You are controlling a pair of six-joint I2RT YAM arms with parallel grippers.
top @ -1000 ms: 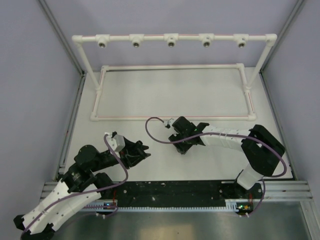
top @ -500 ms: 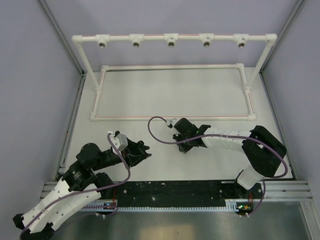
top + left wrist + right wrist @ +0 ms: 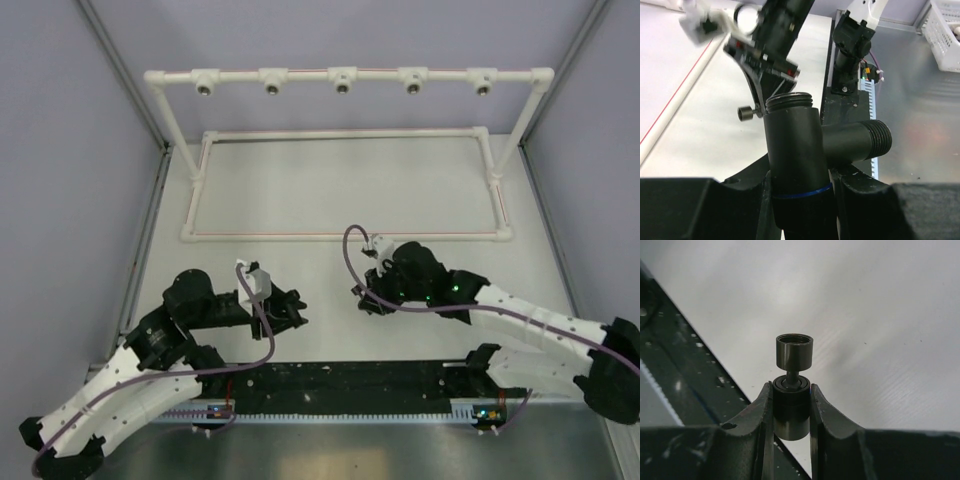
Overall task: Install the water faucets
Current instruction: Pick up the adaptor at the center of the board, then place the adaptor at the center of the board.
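Setting: From overhead I see a pale table (image 3: 350, 190) with my two black-and-white arms reaching in from the bottom edge.
Pipe frame: A white pipe frame (image 3: 305, 75) stands in the upper half of the overhead view. Its top bar carries five round sockets (image 3: 342, 86) in a row, and its base is a rectangle lying on the table.
Left gripper: The left gripper (image 3: 292, 312) is lower left of centre in the overhead view and points right.
Left fingers: In the left wrist view the fingers (image 3: 852, 187) are narrowed and clamped on the lower stem of the T-shaped faucet (image 3: 792, 145).
T-shaped faucet: It is black and fills the middle of the left wrist view, standing upright. It has a threaded top, a threaded side branch pointing right, and a thin blue ring low on the stem.
Right gripper: The right gripper (image 3: 366, 300) is just right of centre in the overhead view. It points left toward the left gripper, with a gap between them.
Right fingers: In the right wrist view the fingers (image 3: 762, 425) are narrowed and press both sides of the stubby faucet (image 3: 791, 412).
Stubby faucet: It is a short black cylinder at lower centre of the right wrist view. A thin stem and a small hollow cap rise above the fingertips.
Both faucets: They are held above the table, well below the frame in the overhead view.
Basket: A white basket (image 3: 942, 30) sits at the upper right corner of the left wrist view.
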